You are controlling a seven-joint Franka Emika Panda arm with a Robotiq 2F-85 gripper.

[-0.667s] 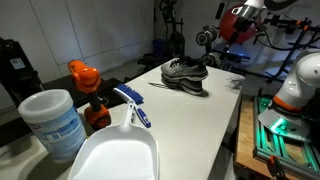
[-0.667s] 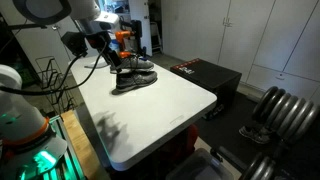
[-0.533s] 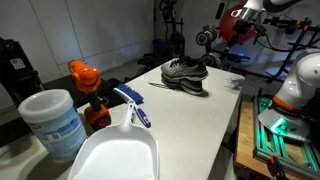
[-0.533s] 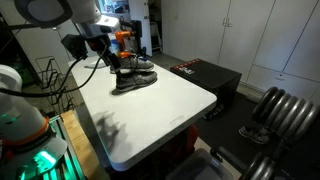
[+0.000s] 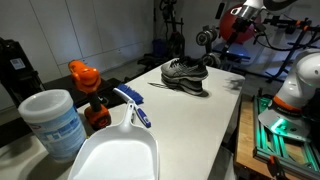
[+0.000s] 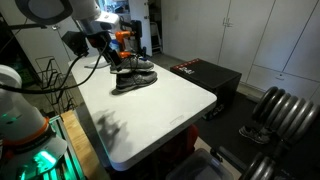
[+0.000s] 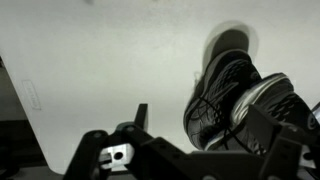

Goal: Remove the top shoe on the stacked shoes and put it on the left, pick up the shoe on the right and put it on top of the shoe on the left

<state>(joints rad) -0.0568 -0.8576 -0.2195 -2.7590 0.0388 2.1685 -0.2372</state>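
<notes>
The stacked shoes (image 5: 186, 74) are two dark mesh sneakers with dark laces, one on top of the other, at the far end of the white table (image 5: 200, 125). They also show in an exterior view (image 6: 133, 73). My gripper (image 5: 206, 42) hangs just above and behind the stack, also seen beside it in an exterior view (image 6: 107, 50). In the wrist view the stacked shoes (image 7: 228, 92) lie below the gripper (image 7: 200, 122), whose fingers are spread wide and hold nothing. The right finger partly hides the shoes' heel side.
A white dustpan (image 5: 112, 152) with a blue-handled brush (image 5: 132, 106), a pale tub (image 5: 52, 122) and an orange object (image 5: 84, 76) sit at the near end. A black box (image 6: 205, 75) and dumbbells (image 6: 277, 113) stand beside the table.
</notes>
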